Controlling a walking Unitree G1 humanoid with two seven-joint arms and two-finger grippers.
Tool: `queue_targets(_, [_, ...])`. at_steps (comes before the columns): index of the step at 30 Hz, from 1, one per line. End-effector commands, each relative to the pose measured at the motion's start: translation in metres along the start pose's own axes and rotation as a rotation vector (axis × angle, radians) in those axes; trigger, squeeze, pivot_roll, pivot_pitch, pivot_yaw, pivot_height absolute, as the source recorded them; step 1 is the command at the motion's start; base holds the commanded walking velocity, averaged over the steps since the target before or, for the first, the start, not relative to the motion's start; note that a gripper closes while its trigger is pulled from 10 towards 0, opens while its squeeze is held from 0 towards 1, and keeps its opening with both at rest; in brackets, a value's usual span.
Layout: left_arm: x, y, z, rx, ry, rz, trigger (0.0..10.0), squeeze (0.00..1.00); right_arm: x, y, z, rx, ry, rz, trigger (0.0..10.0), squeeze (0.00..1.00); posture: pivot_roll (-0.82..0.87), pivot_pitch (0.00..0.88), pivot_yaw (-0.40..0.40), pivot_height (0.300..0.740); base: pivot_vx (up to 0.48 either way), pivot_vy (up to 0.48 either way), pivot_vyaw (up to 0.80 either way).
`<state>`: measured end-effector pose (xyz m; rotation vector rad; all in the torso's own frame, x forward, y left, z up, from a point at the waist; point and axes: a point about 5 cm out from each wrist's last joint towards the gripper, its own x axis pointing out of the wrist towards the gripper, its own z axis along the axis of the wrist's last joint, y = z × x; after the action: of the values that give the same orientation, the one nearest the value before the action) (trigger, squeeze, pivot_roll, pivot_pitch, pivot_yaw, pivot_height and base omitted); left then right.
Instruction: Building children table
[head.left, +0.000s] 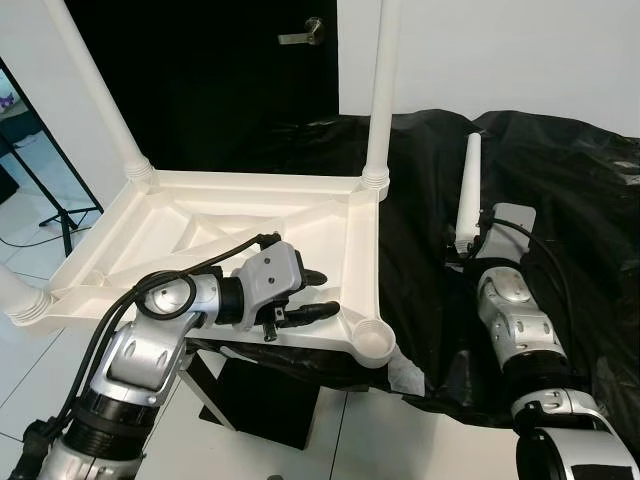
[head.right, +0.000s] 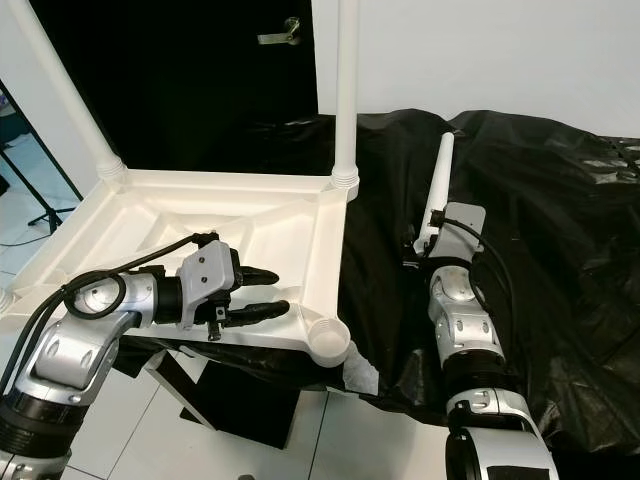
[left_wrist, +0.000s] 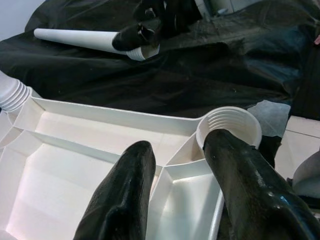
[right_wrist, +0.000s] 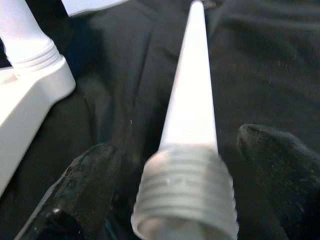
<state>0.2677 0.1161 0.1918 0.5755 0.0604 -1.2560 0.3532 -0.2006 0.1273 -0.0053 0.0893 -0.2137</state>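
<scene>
— Where's your left tool (head.left: 318, 292) right now?
— Lower centre of the head frame, over the upturned white tabletop (head.left: 160, 235). Its two black fingers (left_wrist: 122, 200) are parted and hold nothing; one tip sits just beside the empty threaded socket (head.left: 372, 341) at the near corner.

— And your right tool (right_wrist: 170, 185)?
— Right of centre, over the black sheet (head.left: 560, 180). It has a loose white leg (head.left: 467, 195) between its fingers, threaded end toward the wrist, tapered tip pointing up and away.

— The rest of the table?
— You'll see three legs already standing: one at the far right corner (head.left: 380, 95), one at upper left (head.left: 95, 90), one at the near left corner
</scene>
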Motion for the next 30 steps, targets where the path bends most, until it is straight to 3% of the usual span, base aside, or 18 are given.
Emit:
queue_targets(1, [-0.001, 0.004, 0.000, -0.009, 0.002, 0.098, 10.0, 0.00, 0.002, 0.002, 0.002, 0.029, -0.003, -0.009, 10.0, 0.00, 0.08, 0.000, 0.027, 0.740, 0.000, 0.000, 0.00])
queue_targets(21, [-0.008, -0.001, 0.001, -0.011, 0.022, 0.148, 10.0, 0.00, 0.015, 0.006, -0.015, 0.111, 0.117, -0.122, 10.0, 0.00, 0.13, 0.000, 0.021, 0.740, 0.000, 0.000, 0.00])
queue_targets(22, [-0.008, -0.001, 0.002, -0.010, 0.023, 0.157, 10.0, 0.00, 0.016, 0.005, -0.015, 0.116, 0.121, -0.128, 8.9, 0.00, 0.13, 0.000, 0.021, 0.740, 0.000, 0.000, 0.00])
queue_targets(23, [-0.008, -0.001, 0.002, -0.010, 0.023, 0.157, 10.0, 0.00, 0.016, 0.005, -0.015, 0.116, 0.121, -0.128, 8.9, 0.00, 0.13, 0.000, 0.021, 0.740, 0.000, 0.000, 0.00])
queue_targets(24, [-0.008, 0.000, 0.002, -0.012, 0.023, 0.165, 10.0, 0.00, 0.017, 0.005, -0.014, 0.117, 0.121, -0.130, 3.6, 0.00, 0.13, 0.000, 0.020, 0.740, 0.000, 0.000, 0.00])
queue_targets(25, [-0.008, 0.000, 0.002, -0.014, 0.023, 0.171, 10.0, 0.00, 0.018, 0.005, -0.014, 0.117, 0.121, -0.131, 3.6, 0.00, 0.13, 0.000, 0.019, 0.740, 0.000, 0.000, 0.00])
queue_targets(26, [-0.008, 0.001, 0.002, -0.015, 0.025, 0.179, 10.0, 0.00, 0.018, 0.004, -0.014, 0.121, 0.124, -0.133, 2.8, 0.00, 0.14, 0.000, 0.017, 0.740, 0.000, 0.000, 0.00])
queue_targets(28, [-0.008, 0.001, 0.002, -0.015, 0.027, 0.184, 10.0, 0.00, 0.019, 0.004, -0.014, 0.124, 0.126, -0.135, 2.8, 0.00, 0.14, 0.000, 0.017, 0.740, 0.000, 0.000, 0.00])
queue_targets(29, [-0.008, 0.001, 0.002, -0.013, 0.028, 0.192, 10.0, 0.00, 0.020, 0.003, -0.014, 0.127, 0.129, -0.138, 0.0, 0.00, 0.14, 0.000, 0.014, 0.740, 0.000, 0.000, 0.00])
queue_targets(30, [-0.008, 0.002, 0.001, -0.013, 0.029, 0.203, 10.0, 0.00, 0.020, 0.003, -0.014, 0.130, 0.134, -0.138, 0.0, 0.00, 0.14, 0.000, 0.014, 0.740, 0.000, 0.000, 0.00])
